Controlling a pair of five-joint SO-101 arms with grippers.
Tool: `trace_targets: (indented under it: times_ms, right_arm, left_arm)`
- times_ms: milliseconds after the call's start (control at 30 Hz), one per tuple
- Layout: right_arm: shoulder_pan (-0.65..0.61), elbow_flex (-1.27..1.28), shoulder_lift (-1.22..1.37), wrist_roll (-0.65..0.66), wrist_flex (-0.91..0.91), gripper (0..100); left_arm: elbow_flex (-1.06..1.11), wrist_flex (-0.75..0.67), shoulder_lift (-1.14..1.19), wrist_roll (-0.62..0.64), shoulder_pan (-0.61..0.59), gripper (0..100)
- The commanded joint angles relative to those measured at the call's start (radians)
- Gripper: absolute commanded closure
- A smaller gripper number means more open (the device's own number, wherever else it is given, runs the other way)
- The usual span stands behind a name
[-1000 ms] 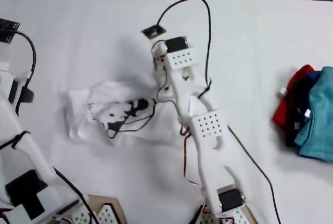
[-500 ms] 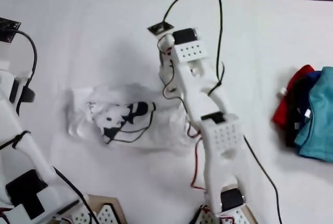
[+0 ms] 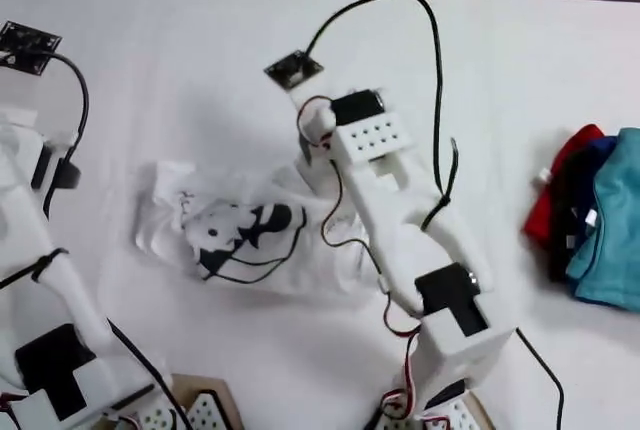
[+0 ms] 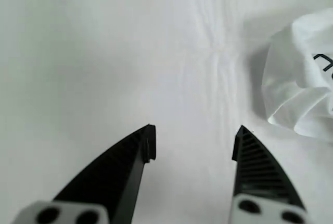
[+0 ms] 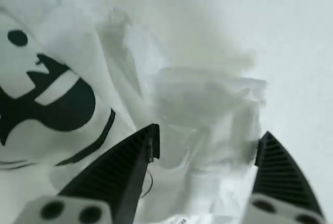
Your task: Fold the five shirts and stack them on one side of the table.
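A crumpled white shirt (image 3: 240, 240) with a black cartoon print lies in the middle of the table. My right arm (image 3: 375, 135) stretches over the shirt's right end. Its right gripper (image 5: 207, 146) is open just above a bunched white fold (image 5: 208, 99), with the black print (image 5: 52, 99) to one side. Over bare cloth at the table's left stands my left gripper (image 4: 195, 143), open and holding nothing, with an edge of the white shirt (image 4: 299, 78) a short way off. The left arm (image 3: 40, 250) runs along the left edge.
Folded red (image 3: 560, 190), dark blue (image 3: 580, 210) and teal (image 3: 612, 215) shirts are stacked at the table's right edge. Black and red cables (image 3: 435, 70) loop around the right arm. Bare white tablecloth (image 3: 180, 70) spreads across the back.
My right arm swung its elbow to the right and nearer, and its wrist dropped closer over the shirt. The shirt's right side spread slightly rightward. The left arm shifted a little.
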Motion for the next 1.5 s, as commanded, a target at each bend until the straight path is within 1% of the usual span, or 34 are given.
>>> trace_targets:
  times_ms: [0, 100, 167, 233, 333, 400, 533, 700, 800, 867, 967, 1100, 1267, 1467]
  right_arm:
    - [-0.005, -0.012, 0.081, 0.04, -0.113, 68.3]
    - [0.012, -0.091, 0.17, 0.121, -0.14, 68.3]
    - [0.03, -0.163, 0.211, 0.124, -0.136, 68.3]
    - [0.031, -0.209, 0.251, 0.124, -0.094, 68.3]
    - [-0.028, -0.222, 0.28, 0.11, 0.012, 68.3]
    - [-0.077, -0.222, 0.28, 0.106, 0.035, 68.3]
    - [-0.122, -0.259, 0.289, 0.112, -0.012, 68.3]
    - [-0.114, -0.278, 0.291, 0.114, -0.104, 68.3]
    - [-0.108, -0.282, 0.32, 0.144, -0.122, 68.3]
    - [-0.114, -0.288, 0.344, 0.146, -0.085, 68.3]
    - [-0.148, -0.305, 0.344, 0.141, 0.027, 68.3]
    - [-0.183, -0.382, 0.278, 0.14, 0.122, 68.3]
    - [-0.2, -0.413, 0.197, 0.143, 0.148, 68.3]
    - [-0.216, -0.336, 0.28, 0.146, 0.119, 68.3]
  left_arm:
    - [-0.041, -0.012, -0.003, 0.009, 0.012, 74]
    - [-0.022, -0.015, -0.003, 0.008, 0.012, 74]
    - [0.007, -0.037, -0.003, 0.008, 0.012, 74]
    - [0.041, -0.066, -0.005, 0.008, 0.009, 74]
    - [0.067, -0.084, -0.005, 0.008, 0.008, 74]
    - [0.07, -0.084, -0.005, 0.008, 0.011, 74]
    - [0.067, -0.084, -0.005, 0.009, 0.012, 74]
    - [0.07, -0.083, -0.005, 0.009, 0.008, 74]
    - [0.07, -0.08, -0.005, 0.009, 0.008, 74]
    - [0.07, -0.08, -0.005, 0.008, 0.008, 74]
    - [0.07, -0.08, -0.005, 0.008, 0.008, 74]
    - [0.07, -0.083, -0.005, 0.008, 0.008, 74]
    - [0.07, -0.083, -0.005, 0.008, 0.008, 74]
    - [0.071, -0.083, -0.005, 0.008, 0.008, 74]
